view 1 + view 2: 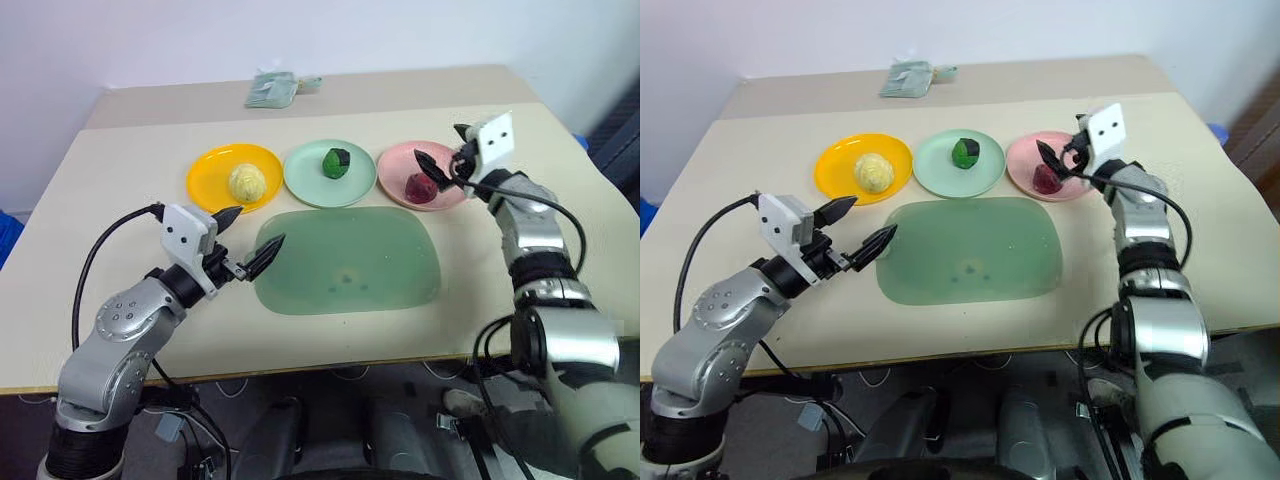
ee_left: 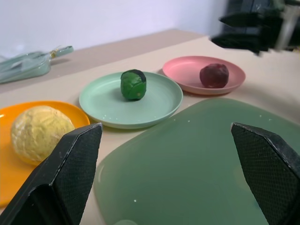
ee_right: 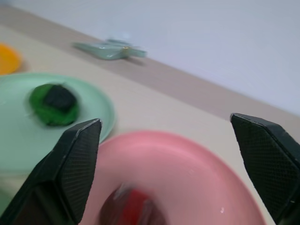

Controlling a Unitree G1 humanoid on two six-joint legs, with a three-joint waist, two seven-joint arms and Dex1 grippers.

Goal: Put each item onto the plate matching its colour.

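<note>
Right gripper (image 1: 441, 168) is hanging open-jawed just above the dark red item (image 1: 418, 187) lying on its pink plate (image 1: 392, 163), apparently released; left gripper (image 1: 252, 240) is idling open.

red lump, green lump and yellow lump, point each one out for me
red lump (image 2: 214, 75), left wrist view, middle of its rounded side
green lump (image 1: 336, 161), left eye view, centre of its top
yellow lump (image 1: 872, 170), right eye view, middle of its bumpy top

Blurred dark red lump (image 3: 132, 210), cut off at frame edge.
</note>
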